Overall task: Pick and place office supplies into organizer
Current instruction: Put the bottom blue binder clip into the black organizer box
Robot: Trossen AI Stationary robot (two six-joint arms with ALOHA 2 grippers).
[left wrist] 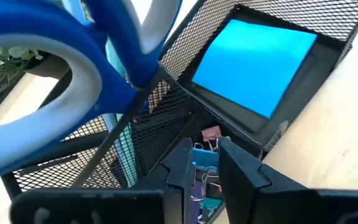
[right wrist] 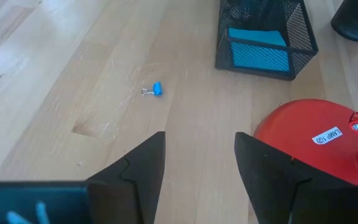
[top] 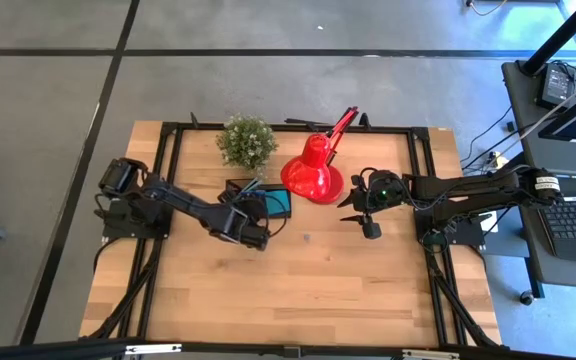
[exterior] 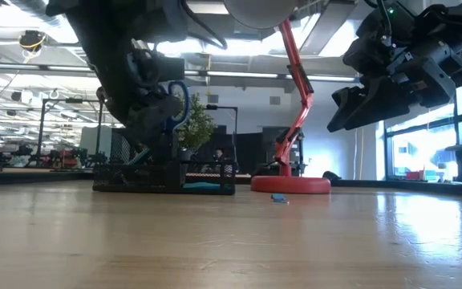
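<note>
With our left gripper (left wrist: 202, 163) hovering over the organizer (top: 259, 199), fingers narrowly apart and seemingly holding something, we judge the blue clip (right wrist: 153, 90) on the table comes next for our open right gripper (right wrist: 197, 165).

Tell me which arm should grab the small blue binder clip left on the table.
Right, probably. Its end effector hangs open above bare wood with the small blue binder clip just ahead. The left end effector is down over the black mesh organizer.
</note>
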